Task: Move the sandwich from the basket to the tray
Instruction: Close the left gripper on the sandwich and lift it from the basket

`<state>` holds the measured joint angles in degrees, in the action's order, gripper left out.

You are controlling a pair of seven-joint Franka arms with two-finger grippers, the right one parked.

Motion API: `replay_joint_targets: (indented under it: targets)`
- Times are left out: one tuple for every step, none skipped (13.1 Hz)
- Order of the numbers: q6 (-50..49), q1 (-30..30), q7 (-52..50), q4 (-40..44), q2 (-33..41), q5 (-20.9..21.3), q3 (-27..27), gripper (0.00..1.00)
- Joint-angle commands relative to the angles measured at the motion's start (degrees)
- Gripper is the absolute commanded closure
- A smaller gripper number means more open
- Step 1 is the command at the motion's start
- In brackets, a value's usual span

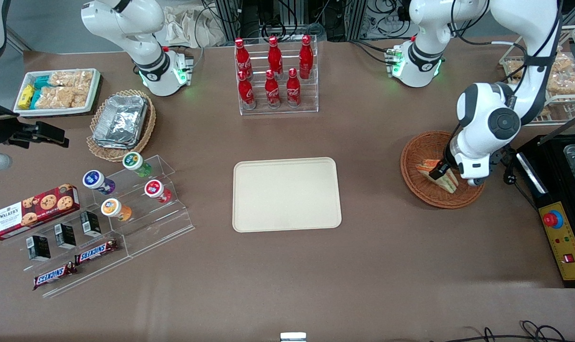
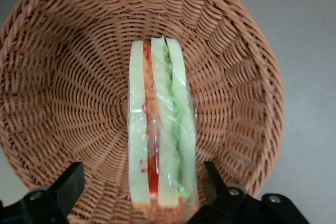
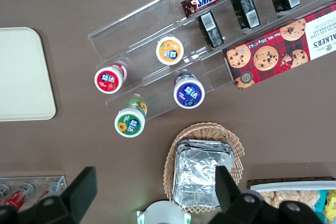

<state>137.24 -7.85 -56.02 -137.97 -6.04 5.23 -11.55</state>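
Wrapped in clear film, the sandwich (image 2: 161, 145) stands on edge in the basket (image 2: 68, 77): three pale bread slices, an orange-red layer and a ruffled green one between them. Either side of it, apart from the wrap, spread the open end effector (image 2: 142, 182) fingers (image 2: 67, 183). Well apart on the surface lies the cream tray (image 1: 287, 194), bare.

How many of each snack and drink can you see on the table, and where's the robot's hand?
Cola bottles: 6
Lidded cups: 4
Snickers bars: 2
Small black boxes: 3
Cookie box: 1
Sandwich: 1
Total: 17
The gripper is open above the basket, fingers either side of the sandwich. The tray holds nothing.
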Motion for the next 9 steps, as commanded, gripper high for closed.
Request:
replay_joint_targets:
  targets:
    - [4.0, -0.1, -4.5, -1.2, -2.3, 3.9, -0.1, 0.0]
    - [4.2, -0.1, -4.9, -1.0, -2.8, 4.2, -0.1, 0.16]
    - [4.4, -0.1, -5.4, -0.8, -2.8, 4.2, 0.0, 0.55]
    - [4.5, -0.1, -5.5, -0.7, -2.8, 4.3, 0.0, 0.94]
    - [4.5, -0.1, -5.7, -0.5, -2.8, 4.3, 0.0, 1.0]
    - [4.5, -0.1, -5.7, -0.5, -2.8, 4.3, 0.0, 1.0]
    - [4.5, -0.1, -5.4, -0.4, -2.9, 4.3, 0.0, 1.0]
    - [4.3, -0.1, -5.0, -0.1, -2.5, 4.3, 0.0, 1.0]
    - [3.6, -0.1, -4.6, 0.3, -1.6, 4.3, 0.0, 1.0]
